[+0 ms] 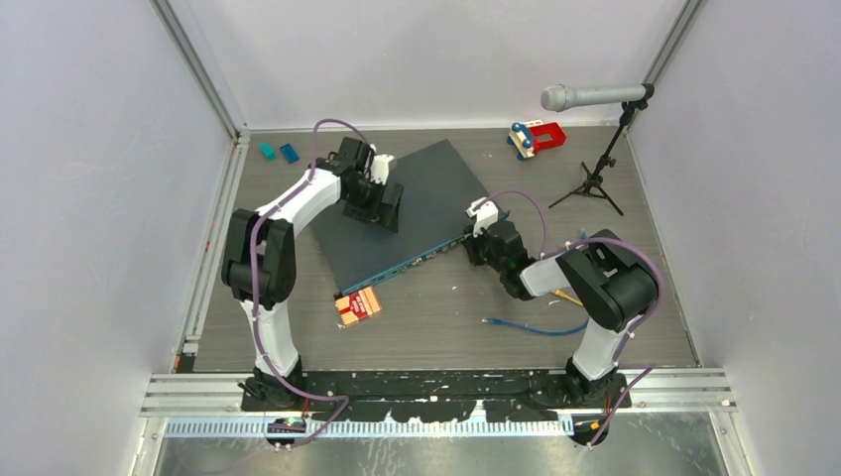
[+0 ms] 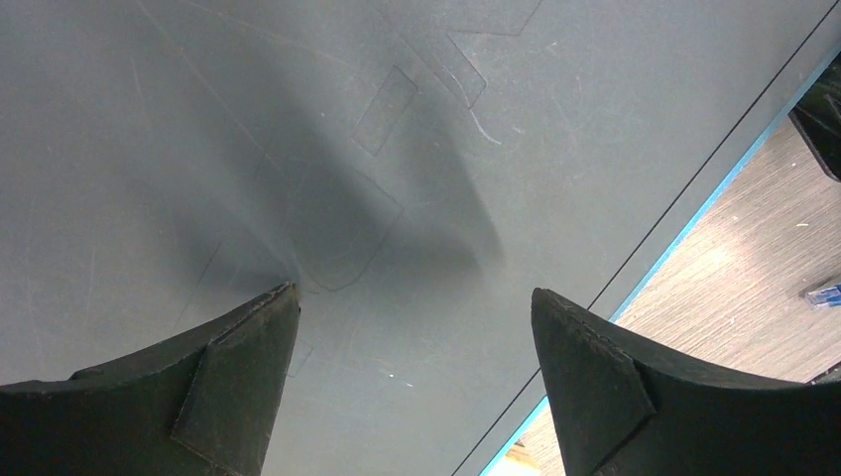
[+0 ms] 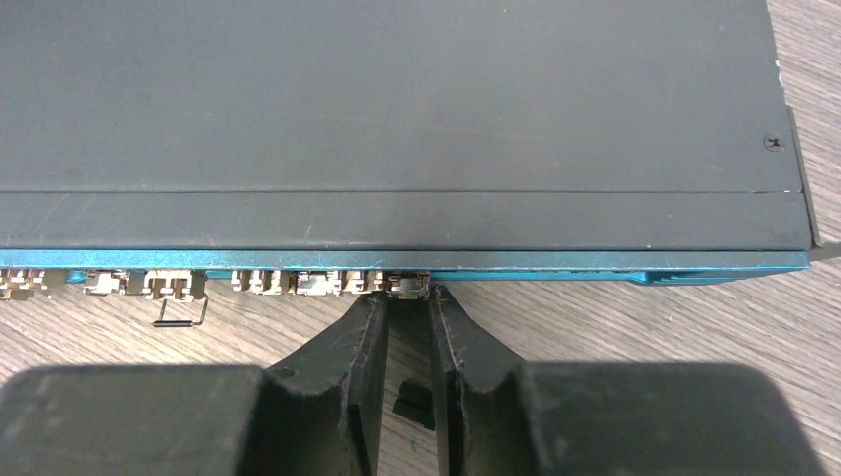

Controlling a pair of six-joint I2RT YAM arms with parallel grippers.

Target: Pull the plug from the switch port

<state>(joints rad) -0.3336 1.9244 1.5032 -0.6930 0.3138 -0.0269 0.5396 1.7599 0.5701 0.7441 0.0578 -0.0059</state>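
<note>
The switch (image 1: 417,198) lies at an angle mid-table, with a dark slate top (image 3: 397,119) and a teal front edge of sockets. A small grey plug (image 3: 408,286) sits in the rightmost occupied port. My right gripper (image 3: 408,297) points at that edge with its jaws narrowly apart. One fingertip (image 3: 377,307) stands on each side of the plug, with a sliver of gap. In the top view the right gripper (image 1: 474,243) hides the plug. My left gripper (image 2: 412,297) is open wide, fingertips (image 2: 283,302) down on the switch top (image 2: 446,149), at its far left part (image 1: 382,203).
A loose blue cable (image 1: 536,328) lies in front of the right arm, its end also in the left wrist view (image 2: 823,294). A red-and-yellow card (image 1: 358,305) lies near the switch's near corner. A microphone stand (image 1: 595,183), a red toy (image 1: 537,137) and teal blocks (image 1: 278,152) stand at the back.
</note>
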